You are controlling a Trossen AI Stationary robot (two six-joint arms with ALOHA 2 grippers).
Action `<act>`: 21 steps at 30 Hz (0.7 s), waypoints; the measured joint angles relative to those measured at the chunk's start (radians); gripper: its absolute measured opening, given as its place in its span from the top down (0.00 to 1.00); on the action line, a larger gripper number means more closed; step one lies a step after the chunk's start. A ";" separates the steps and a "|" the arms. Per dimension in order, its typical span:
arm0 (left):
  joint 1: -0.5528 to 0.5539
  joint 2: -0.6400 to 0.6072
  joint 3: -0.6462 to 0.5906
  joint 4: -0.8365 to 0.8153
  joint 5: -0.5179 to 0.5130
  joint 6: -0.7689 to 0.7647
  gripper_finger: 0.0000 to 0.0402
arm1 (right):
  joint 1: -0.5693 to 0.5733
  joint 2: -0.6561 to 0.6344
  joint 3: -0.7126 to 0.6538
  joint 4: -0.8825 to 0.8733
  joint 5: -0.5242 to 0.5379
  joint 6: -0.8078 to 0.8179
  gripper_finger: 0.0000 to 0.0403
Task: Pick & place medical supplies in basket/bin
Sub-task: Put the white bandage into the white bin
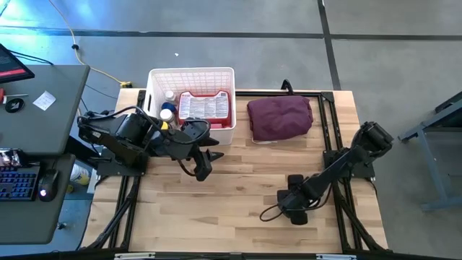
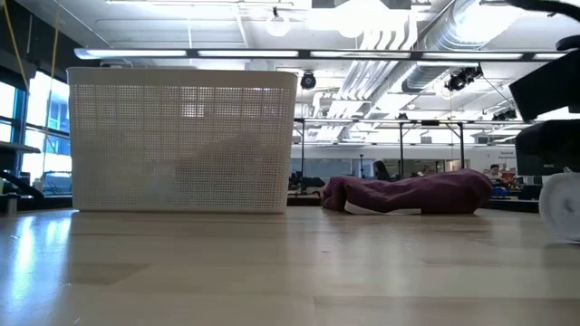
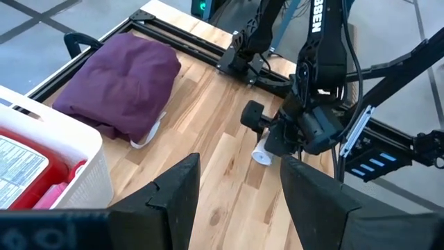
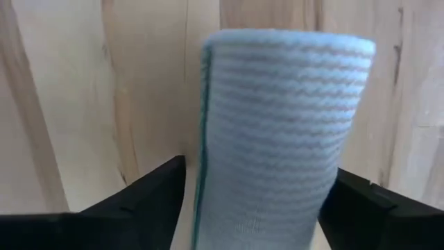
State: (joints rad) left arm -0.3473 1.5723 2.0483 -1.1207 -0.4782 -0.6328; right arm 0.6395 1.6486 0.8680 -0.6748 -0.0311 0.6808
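Low in the right-centre of the high view, the right pincer (image 1: 294, 211) sits down on the wooden surface (image 1: 231, 217), its two dark fingers (image 4: 149, 191) on either side of a white bandage roll (image 4: 284, 132). The fingers flank the roll closely, but I cannot tell whether they press on it. From the left wrist view the same roll (image 3: 261, 154) lies on the boards under that pincer.

Left of centre in the high view, the left pincer (image 1: 204, 167) hangs with its jaws spread and nothing between them, just below the white basket (image 1: 155, 79). That basket stands at the upper left of the surface and holds a flat red first-aid case (image 1: 206, 105) and small bottles (image 1: 167, 110). Just right of the basket lies a maroon cloth bundle (image 1: 280, 118).
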 joint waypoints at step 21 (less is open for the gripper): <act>0.000 -0.030 0.116 -0.051 -0.132 0.162 0.42 | -0.078 -0.099 0.075 -0.085 0.043 0.104 0.73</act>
State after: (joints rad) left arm -0.3470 1.5427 2.1646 -1.1715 -0.6104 -0.4703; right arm 0.5613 1.5497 0.9428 -0.7597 0.0120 0.7851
